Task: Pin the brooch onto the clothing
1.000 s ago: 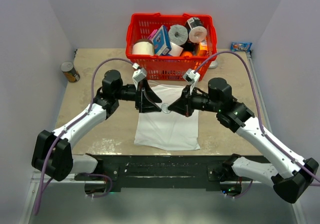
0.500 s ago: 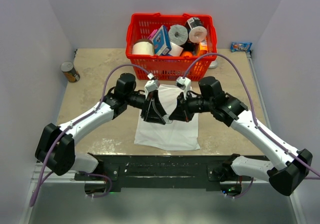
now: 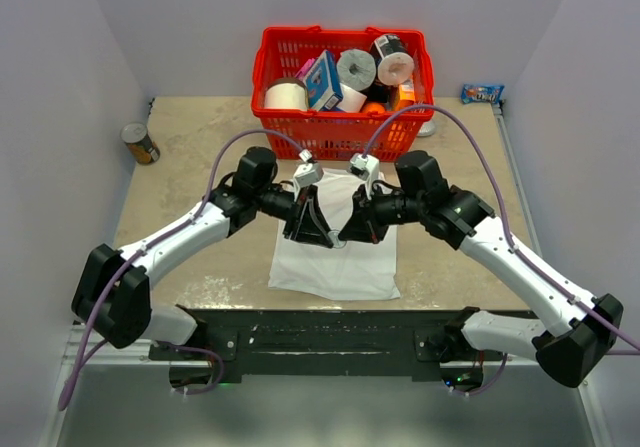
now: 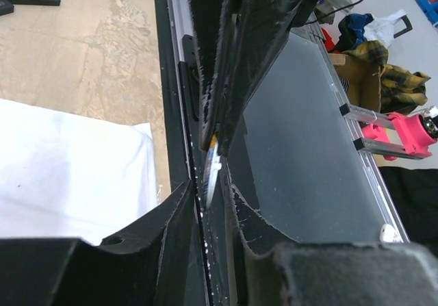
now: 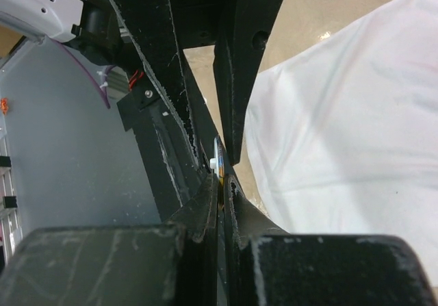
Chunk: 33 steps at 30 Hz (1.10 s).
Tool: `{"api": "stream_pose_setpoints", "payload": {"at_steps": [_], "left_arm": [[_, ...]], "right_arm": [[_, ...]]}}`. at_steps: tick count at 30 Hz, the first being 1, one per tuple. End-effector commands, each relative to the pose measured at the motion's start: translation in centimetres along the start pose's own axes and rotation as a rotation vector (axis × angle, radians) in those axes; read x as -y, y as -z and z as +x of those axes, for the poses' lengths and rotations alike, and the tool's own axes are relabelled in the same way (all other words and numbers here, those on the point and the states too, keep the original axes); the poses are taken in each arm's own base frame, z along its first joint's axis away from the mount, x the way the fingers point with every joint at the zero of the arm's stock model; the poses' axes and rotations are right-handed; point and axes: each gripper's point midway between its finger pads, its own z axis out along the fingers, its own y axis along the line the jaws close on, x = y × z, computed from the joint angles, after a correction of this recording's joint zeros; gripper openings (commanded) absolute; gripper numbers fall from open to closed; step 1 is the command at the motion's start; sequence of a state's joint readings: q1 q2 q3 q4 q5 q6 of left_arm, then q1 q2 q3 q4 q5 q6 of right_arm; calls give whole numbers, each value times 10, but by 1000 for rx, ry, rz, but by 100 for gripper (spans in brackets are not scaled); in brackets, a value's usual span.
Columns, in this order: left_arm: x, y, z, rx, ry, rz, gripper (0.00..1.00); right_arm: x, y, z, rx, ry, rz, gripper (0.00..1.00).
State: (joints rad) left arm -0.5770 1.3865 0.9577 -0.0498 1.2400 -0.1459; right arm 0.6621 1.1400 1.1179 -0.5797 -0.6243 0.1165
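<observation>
The clothing, a white T-shirt, lies flat on the table between the two arms; it also shows in the left wrist view and the right wrist view. Both grippers meet tip to tip high above its middle. My right gripper is shut on the brooch, a thin disc seen edge-on with an orange-gold glint. My left gripper stands narrowly open with the brooch in the gap between its jaws, and neither pad visibly presses on it.
A red basket full of rolls and boxes stands just behind the shirt. A can sits at the far left edge and a blue packet lies at the back right corner. The black base rail runs along the near edge.
Both grippers have moved together toward the near side over the shirt. The left gripper's jaws have narrowed around the brooch, while the right gripper has kept its hold.
</observation>
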Motion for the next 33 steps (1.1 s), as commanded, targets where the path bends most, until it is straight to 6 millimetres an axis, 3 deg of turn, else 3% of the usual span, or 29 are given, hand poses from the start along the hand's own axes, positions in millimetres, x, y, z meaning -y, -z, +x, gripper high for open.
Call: {"api": "stream_pose_setpoints", "payload": {"at_steps": [1, 2, 3, 4, 10, 11, 12, 14, 15, 17, 19, 25, 33], "left_arm": [[5, -8, -6, -1, -23, 26, 25], [6, -11, -3, -9, -16, 34, 21], [6, -12, -6, -1, -44, 38, 5], [7, -14, -6, -4, -46, 43, 0], [9, -15, -8, 0, -66, 36, 0], [8, -14, -10, 6, -70, 20, 0], [2, -14, -12, 19, -76, -24, 0], [-2, -10, -20, 53, -87, -79, 0], [-7, -9, -25, 95, -75, -114, 0], [-7, -3, -44, 192, -124, -139, 0], [-9, 1, -41, 243, -30, -155, 0], [-9, 6, -43, 312, 15, -146, 0], [-6, 7, -44, 315, 8, -138, 0]], "right_arm": [[-8, 3, -10, 14, 44, -33, 0], [-6, 2, -10, 11, 40, -26, 0], [-6, 2, -9, 8, 42, -26, 0], [-6, 2, -7, 0, 42, -31, 0], [-6, 5, -20, 63, 45, -3, 3], [-6, 5, -26, 90, 32, 5, 7], [-5, 7, -25, 110, 23, 14, 27], [-5, 7, -37, 194, -6, 24, 46], [-4, 8, -31, 215, -23, 28, 59], [3, 4, -30, 290, -70, 44, 69], [4, 12, -34, 374, -87, 65, 76], [-1, 23, -41, 566, -149, 26, 73], [5, 21, -44, 570, -148, 48, 62]]}}
